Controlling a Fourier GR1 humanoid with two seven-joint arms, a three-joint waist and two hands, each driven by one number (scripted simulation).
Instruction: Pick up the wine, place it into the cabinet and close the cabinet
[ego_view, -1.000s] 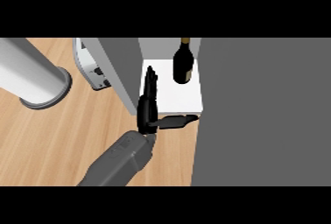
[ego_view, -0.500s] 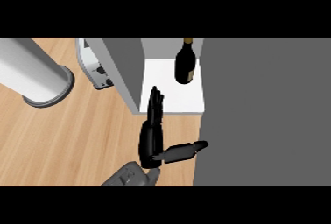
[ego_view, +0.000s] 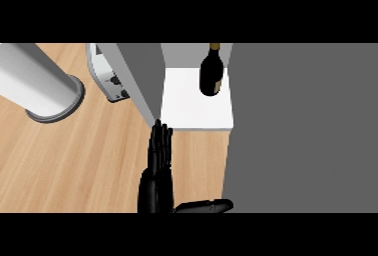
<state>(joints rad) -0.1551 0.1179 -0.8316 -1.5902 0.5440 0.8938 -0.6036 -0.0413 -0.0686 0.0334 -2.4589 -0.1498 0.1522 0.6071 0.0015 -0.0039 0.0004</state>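
Left hand (ego_view: 157, 165), fingers straight and together, thumb sticking out, is drawing back out of the cabinet by its left side wall. Risk: fingers glancing off, leaving the door ajar, wine bottle (ego_view: 212, 70) exposed

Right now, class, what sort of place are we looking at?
Probably a kitchen: a wood counter and an open cabinet standing on it, with wine upright on its white shelf.
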